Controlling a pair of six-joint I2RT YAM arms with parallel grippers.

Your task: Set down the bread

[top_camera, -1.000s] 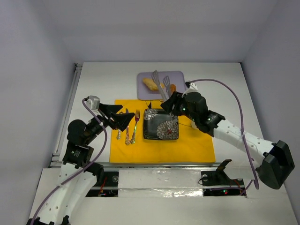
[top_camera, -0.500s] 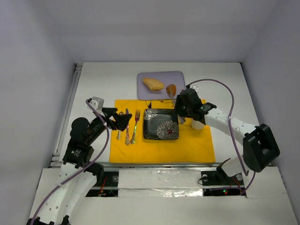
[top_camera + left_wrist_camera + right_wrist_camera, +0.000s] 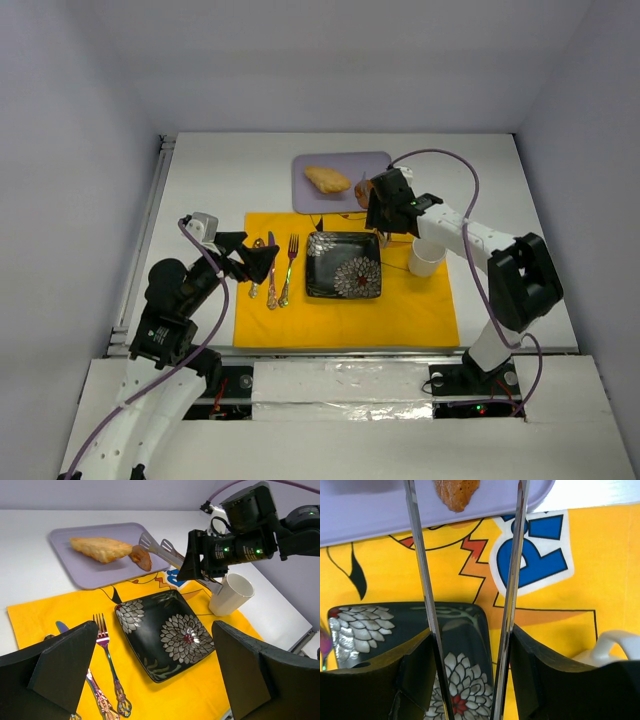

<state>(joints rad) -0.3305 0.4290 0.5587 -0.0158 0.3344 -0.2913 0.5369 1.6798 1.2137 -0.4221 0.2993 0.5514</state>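
Observation:
A long golden bread [image 3: 327,179] [image 3: 100,549] lies on the purple tray [image 3: 380,162], and a small brown piece [image 3: 365,188] [image 3: 456,492] sits at the tray's right front. My right gripper [image 3: 380,208] [image 3: 471,635] is part open, holding metal tongs [image 3: 422,580] [image 3: 160,550], just behind the black flowered plate [image 3: 343,265]. The tong arms stand apart, with the brown piece between them near their far ends; nothing is clamped. The tong tips are cut off in the right wrist view. My left gripper [image 3: 262,262] [image 3: 160,680] hangs open over the yellow mat's left part, holding nothing.
On the yellow mat [image 3: 400,315], a fork [image 3: 289,268], knife [image 3: 271,270] and spoon [image 3: 256,275] lie left of the plate. A white cup [image 3: 426,257] stands right of the plate, close to my right forearm. Walls enclose the table on three sides.
My right arm swung in and carried the tongs from across the tray near the bread to the small brown piece at the tray's right front. The left gripper barely shifted.

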